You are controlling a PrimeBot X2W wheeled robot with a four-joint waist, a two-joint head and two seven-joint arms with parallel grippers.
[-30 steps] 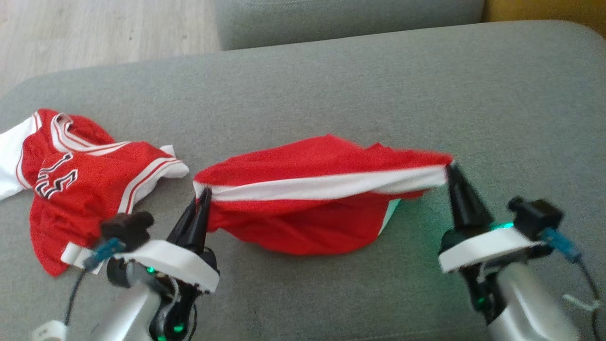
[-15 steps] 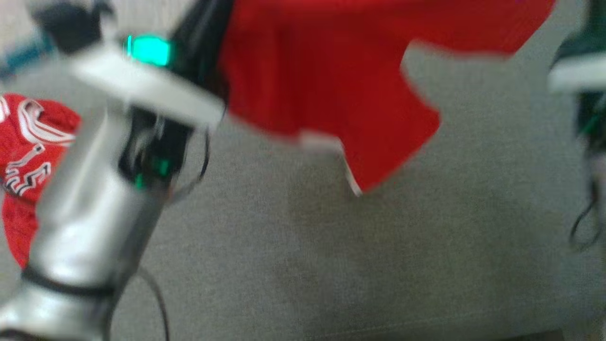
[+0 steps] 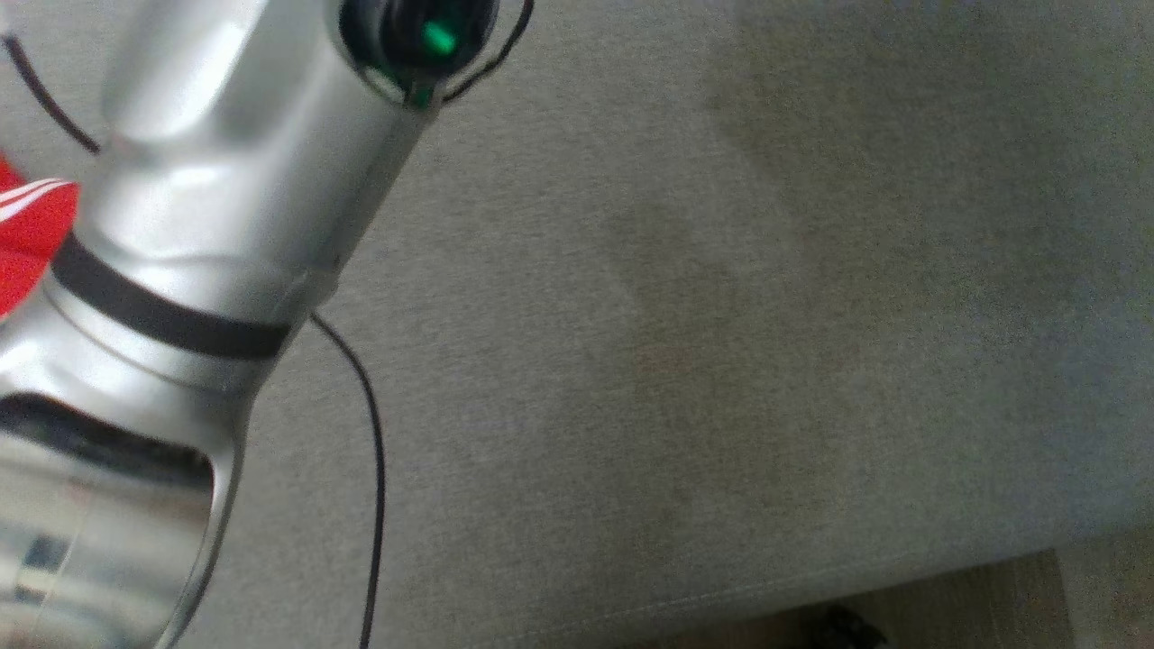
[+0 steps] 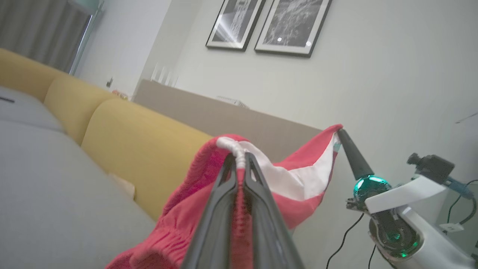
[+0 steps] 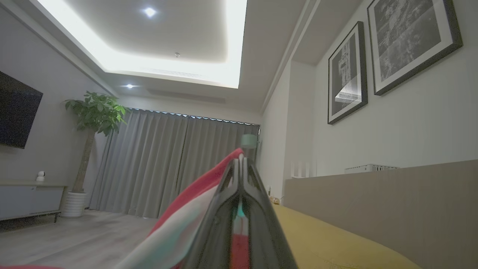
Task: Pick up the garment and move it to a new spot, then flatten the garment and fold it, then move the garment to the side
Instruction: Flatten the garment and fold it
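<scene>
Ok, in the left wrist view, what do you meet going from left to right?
Grey seat cushion → yellow back cushion → left gripper → right gripper → small black camera on the right wrist. The red garment hangs pinched between both grippers, so it has no single place.

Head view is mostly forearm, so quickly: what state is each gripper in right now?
Left gripper: shut on the red mesh garment with a white band, pinching its gathered edge.
Right gripper: shut on another corner of the garment.
</scene>
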